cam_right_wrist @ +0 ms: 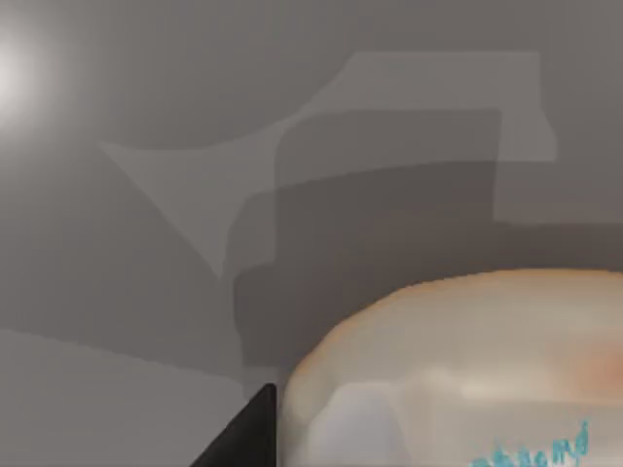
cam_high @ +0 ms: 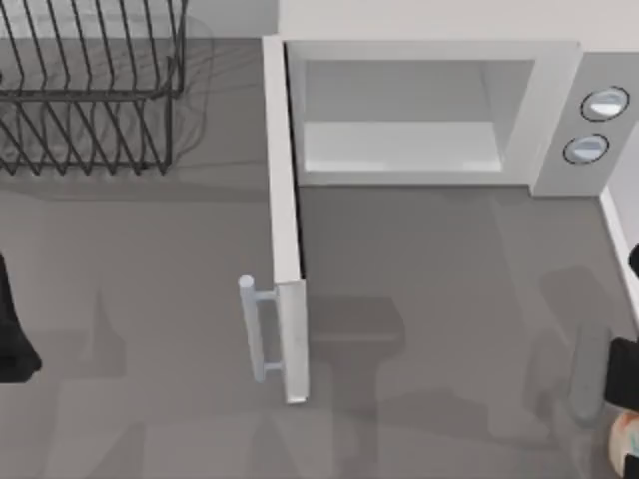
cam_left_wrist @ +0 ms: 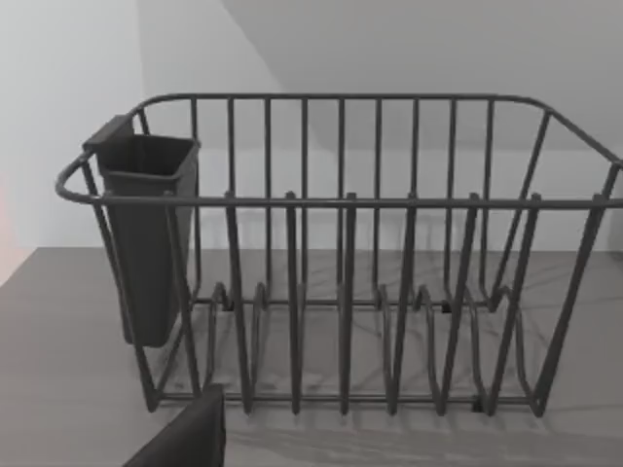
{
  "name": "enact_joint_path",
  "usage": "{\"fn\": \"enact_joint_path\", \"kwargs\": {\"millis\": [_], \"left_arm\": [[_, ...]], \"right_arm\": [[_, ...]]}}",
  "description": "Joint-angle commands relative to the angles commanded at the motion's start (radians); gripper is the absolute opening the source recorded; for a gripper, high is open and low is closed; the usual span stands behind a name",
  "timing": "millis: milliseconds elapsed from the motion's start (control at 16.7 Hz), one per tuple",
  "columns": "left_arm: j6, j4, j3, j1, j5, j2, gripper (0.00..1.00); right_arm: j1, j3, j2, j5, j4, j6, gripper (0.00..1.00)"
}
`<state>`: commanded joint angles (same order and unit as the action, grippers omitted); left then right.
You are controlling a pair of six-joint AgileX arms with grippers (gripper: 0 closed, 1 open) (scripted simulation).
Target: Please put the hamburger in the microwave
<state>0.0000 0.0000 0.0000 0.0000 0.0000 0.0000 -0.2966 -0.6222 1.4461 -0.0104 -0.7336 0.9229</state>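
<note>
microwave (cam_high: pixel 429 110) sits at the back with its door (cam_high: pixel 287 239) swung wide, so the cavity's ready; dish rack (cam_high: pixel 90 90) is back left, well out of the way; hamburger (cam_right_wrist: pixel 467 370) is at the table's right front edge, right up against the right gripper, can't tell if it's gripped; left arm parked at the left edge.

White-grey microwave (cam_high: pixel 429 110), bluish knobs (cam_high: pixel 603 103), black wire rack (cam_left_wrist: pixel 341 263).
</note>
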Motion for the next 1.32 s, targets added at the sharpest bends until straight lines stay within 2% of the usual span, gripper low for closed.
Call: {"fn": "enact_joint_path", "kwargs": {"millis": [420, 600, 1020, 1320], "left_arm": [[0.000, 0.000, 0.000, 0.000, 0.000, 0.000, 1.00], [0.000, 0.000, 0.000, 0.000, 0.000, 0.000, 1.00], [0.000, 0.000, 0.000, 0.000, 0.000, 0.000, 1.00], [0.000, 0.000, 0.000, 0.000, 0.000, 0.000, 1.00]], "right_arm": [[0.004, -0.206, -0.118, 0.000, -0.355, 0.006, 0.00], [0.006, -0.261, -0.161, 0.000, -0.428, 0.004, 0.00], [-0.009, -0.274, -0.133, 0.015, -0.402, -0.018, 0.00], [-0.082, -0.365, 0.062, 0.119, -0.156, -0.187, 0.00]]}}
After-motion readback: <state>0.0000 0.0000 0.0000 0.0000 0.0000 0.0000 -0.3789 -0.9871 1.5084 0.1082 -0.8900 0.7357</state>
